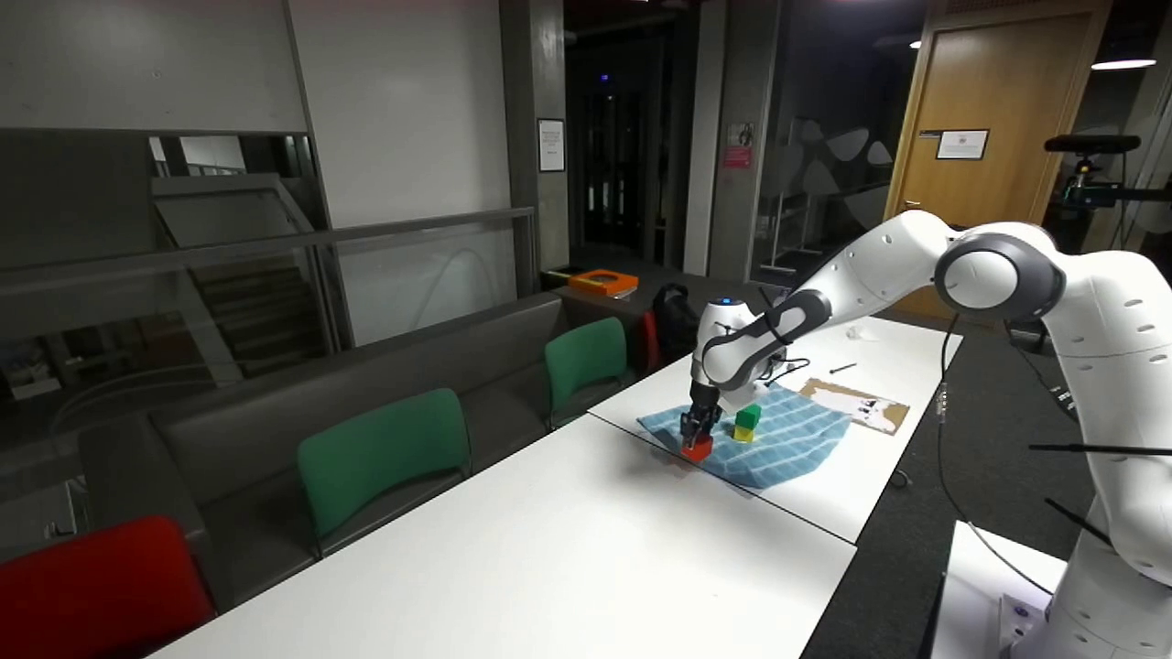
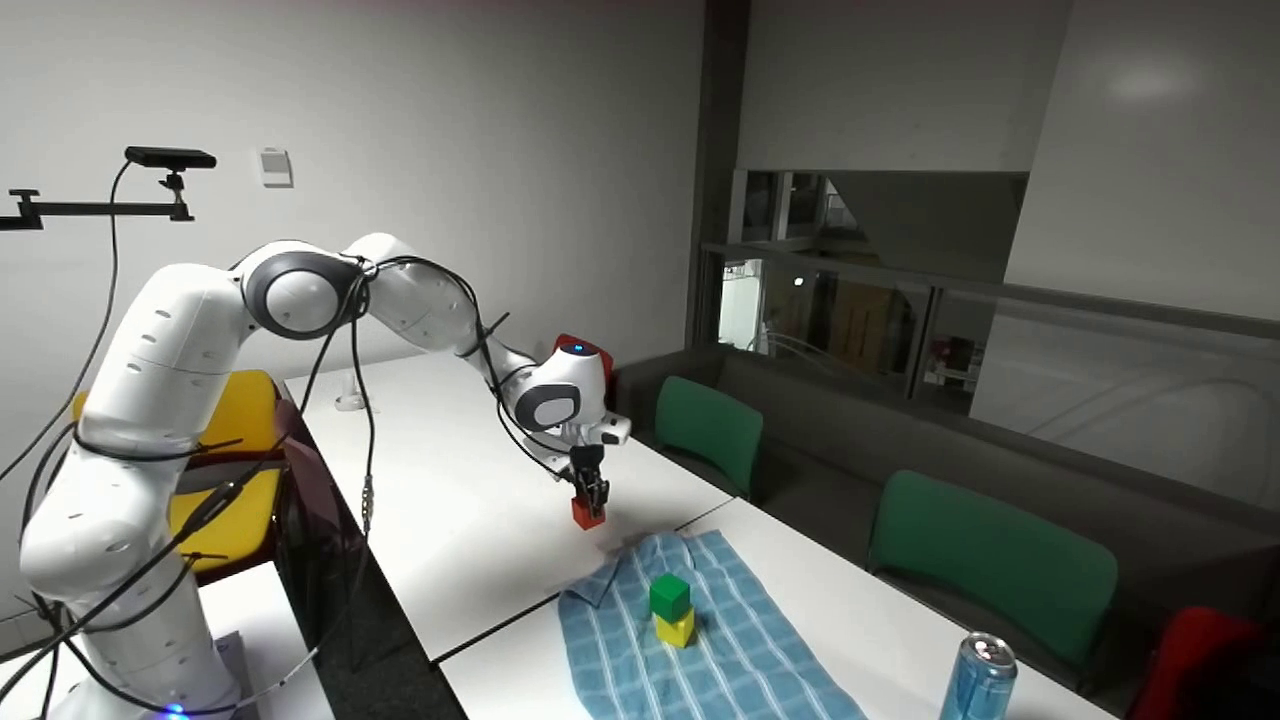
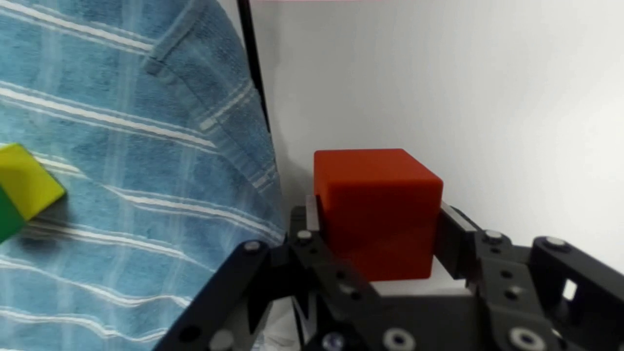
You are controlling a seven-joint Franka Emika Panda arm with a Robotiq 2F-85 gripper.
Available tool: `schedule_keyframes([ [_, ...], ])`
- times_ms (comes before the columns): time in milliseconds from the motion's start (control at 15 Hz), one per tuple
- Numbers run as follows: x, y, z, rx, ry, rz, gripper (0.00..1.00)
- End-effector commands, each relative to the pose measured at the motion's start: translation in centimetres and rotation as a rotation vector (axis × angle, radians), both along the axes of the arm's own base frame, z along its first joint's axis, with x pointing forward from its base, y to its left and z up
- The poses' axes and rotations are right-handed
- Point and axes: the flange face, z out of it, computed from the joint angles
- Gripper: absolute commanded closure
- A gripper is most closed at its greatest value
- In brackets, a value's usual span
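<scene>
Jaws are clamped on the plain red, smooth-sided cube (image 3: 382, 219), right of ctr in the wrist frame, w/ black metal fingers (image 3: 453, 239) against two opposite sides. Flat faces btwn flat pads should make for a steady hold w/ little room to twist, I'd judge. Part of the cube sticks out past the fingertips, so its underside looks unobstructed. Seems to be held off the plain white surface (image 2: 450, 540), just beside the blue, white-striped fabric cloth (image 3: 136, 161), tho the gap is hard to judge.

Solid green cube (image 2: 670, 597) sits on the yellow cube (image 2: 676, 630), lower ctr of an exterior view; yellow's flat top prob. gives it a stable seat. Both rest on the cloth, wrinkled at lower left of the wrist frame, edge folded over near the top. Blue-and-silver metal drinks can (image 2: 978, 685), lower right, is well apart.

Arm pose: white, smooth-shelled robot arm (image 2: 420, 310) rises at left of an exterior view, arches over a high grey-ringed elbow joint (image 2: 300, 302), then slopes down to frame ctr, jaws pointing approx. straight down.
</scene>
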Motion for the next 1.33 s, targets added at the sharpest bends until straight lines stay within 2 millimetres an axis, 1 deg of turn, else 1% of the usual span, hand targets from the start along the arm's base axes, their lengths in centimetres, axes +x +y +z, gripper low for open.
schedule_keyframes([
  [0,-3.0,-3.8,3.1,-0.031,-0.029,-0.058,0.69],
  [267,-4.8,-9.6,4.2,-0.086,-0.026,-0.050,0.69],
  [400,-5.4,-11.8,4.2,-0.104,-0.020,-0.037,0.69],
  [533,-5.8,-13.4,4.0,-0.109,-0.009,-0.023,0.69],
  [667,-6.1,-14.1,4.0,-0.105,-0.002,-0.016,0.69],
  [933,-6.4,-14.8,4.2,-0.127,-0.006,0.002,0.69],
  [1200,-6.4,-15.3,4.3,-0.219,0.027,0.081,0.69],
  [1267,-6.2,-15.2,4.3,-0.243,0.037,0.102,0.69],
])
